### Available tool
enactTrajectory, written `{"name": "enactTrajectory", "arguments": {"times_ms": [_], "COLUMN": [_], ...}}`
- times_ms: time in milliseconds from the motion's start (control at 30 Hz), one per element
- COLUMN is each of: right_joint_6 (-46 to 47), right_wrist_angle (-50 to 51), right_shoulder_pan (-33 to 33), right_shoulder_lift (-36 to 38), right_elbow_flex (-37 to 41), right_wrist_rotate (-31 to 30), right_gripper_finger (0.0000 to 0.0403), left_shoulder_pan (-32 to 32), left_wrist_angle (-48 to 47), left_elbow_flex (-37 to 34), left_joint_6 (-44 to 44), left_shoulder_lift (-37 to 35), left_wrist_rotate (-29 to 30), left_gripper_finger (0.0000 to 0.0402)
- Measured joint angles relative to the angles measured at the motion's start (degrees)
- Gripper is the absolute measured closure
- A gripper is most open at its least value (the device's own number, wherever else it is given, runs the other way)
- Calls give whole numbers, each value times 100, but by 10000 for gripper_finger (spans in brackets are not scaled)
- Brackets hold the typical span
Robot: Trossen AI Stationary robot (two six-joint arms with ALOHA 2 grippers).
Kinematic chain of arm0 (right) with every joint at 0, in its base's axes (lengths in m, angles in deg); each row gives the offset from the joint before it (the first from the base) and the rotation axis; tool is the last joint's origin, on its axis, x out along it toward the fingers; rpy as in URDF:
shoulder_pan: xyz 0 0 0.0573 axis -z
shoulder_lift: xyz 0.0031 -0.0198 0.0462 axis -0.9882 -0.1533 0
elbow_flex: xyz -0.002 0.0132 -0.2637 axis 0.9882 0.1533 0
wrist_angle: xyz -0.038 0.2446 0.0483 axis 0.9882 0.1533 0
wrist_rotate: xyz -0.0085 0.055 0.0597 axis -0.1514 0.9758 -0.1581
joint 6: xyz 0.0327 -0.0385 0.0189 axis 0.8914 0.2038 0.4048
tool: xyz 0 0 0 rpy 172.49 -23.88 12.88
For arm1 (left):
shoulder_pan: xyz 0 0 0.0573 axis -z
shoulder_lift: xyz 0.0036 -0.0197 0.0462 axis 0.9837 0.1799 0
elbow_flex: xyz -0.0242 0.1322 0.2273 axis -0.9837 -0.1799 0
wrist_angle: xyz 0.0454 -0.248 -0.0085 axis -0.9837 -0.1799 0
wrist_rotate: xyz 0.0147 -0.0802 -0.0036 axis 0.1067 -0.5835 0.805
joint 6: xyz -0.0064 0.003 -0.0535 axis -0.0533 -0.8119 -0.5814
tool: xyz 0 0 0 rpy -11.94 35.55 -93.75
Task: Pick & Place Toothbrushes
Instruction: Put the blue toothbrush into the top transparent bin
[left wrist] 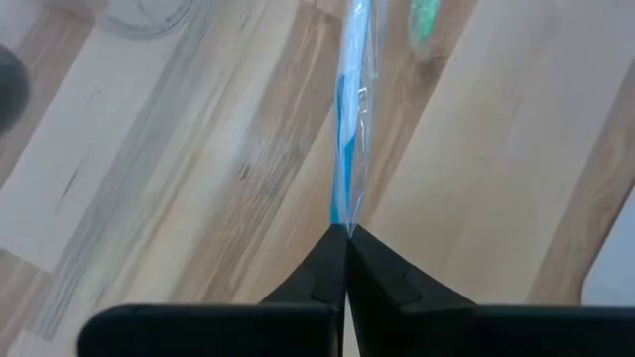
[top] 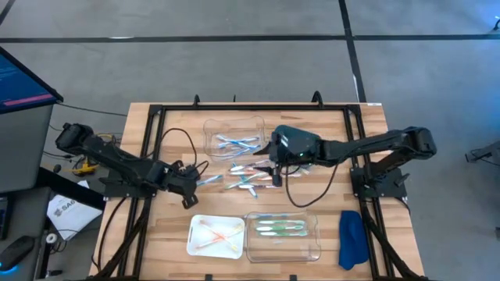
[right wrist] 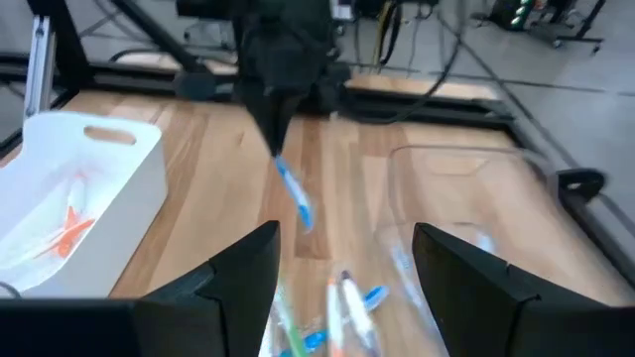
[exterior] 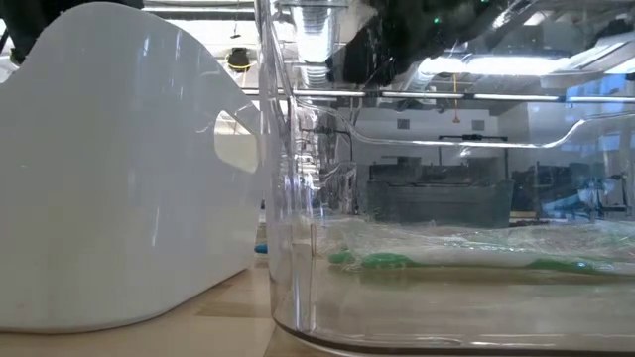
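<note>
My left gripper (top: 192,184) hangs over the table's left middle, shut on a light blue toothbrush (top: 209,180) in a clear wrap; the right wrist view shows that toothbrush (right wrist: 295,198) too. A loose pile of toothbrushes (top: 246,178) lies flat on the wood at the centre. My right gripper (right wrist: 342,288) is open above the pile's right side, holding nothing. A clear far tray (top: 234,140) holds blue ones, a white near tray (top: 215,236) orange ones, and a clear near tray (top: 283,234) green ones (exterior: 382,261). My left gripper pinches one end of the blue toothbrush (left wrist: 339,213) between its two fingertips (left wrist: 319,260). The fingers slant down from the table's left and lie in line with the toothbrush. It sticks out beyond them, slanting down toward the pile; whether its free end (right wrist: 306,220) touches the wood I cannot tell.
A blue cloth (top: 351,238) lies at the near right corner. A black frame (top: 148,148) runs along the table's edges, and cables (top: 183,144) loop by the left arm. Bare wood shows between the pile and the near trays.
</note>
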Motion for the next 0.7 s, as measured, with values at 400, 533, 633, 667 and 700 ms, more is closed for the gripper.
{"name": "enactTrajectory", "arguments": {"times_ms": [400, 533, 633, 667, 700], "right_joint_6": [-34, -212, -260, -296, -323], "right_wrist_angle": [975, 1473, 1753, 1798, 1894], "right_shoulder_pan": [-271, -422, -514, -537, -564], "right_shoulder_lift": [-1048, -1380, -1591, -1653, -1703], "right_elbow_flex": [-1191, -1614, -1905, -2012, -2102], "right_wrist_rotate": [10, 153, 153, 153, 153], "right_gripper_finger": [178, 178, 178, 178, 178], "left_shoulder_pan": [-12, -75, -74, -74, -74], "left_wrist_angle": [1106, 1498, 1686, 1760, 1820], "left_elbow_flex": [13, 22, 22, 22, 22], "left_joint_6": [915, 1080, 1172, 1175, 1177], "left_shoulder_lift": [9, 7, 5, 5, 4], "left_wrist_rotate": [-18, -13, -4, 5, 7], "left_gripper_finger": [401, 401, 401, 401, 401]}}
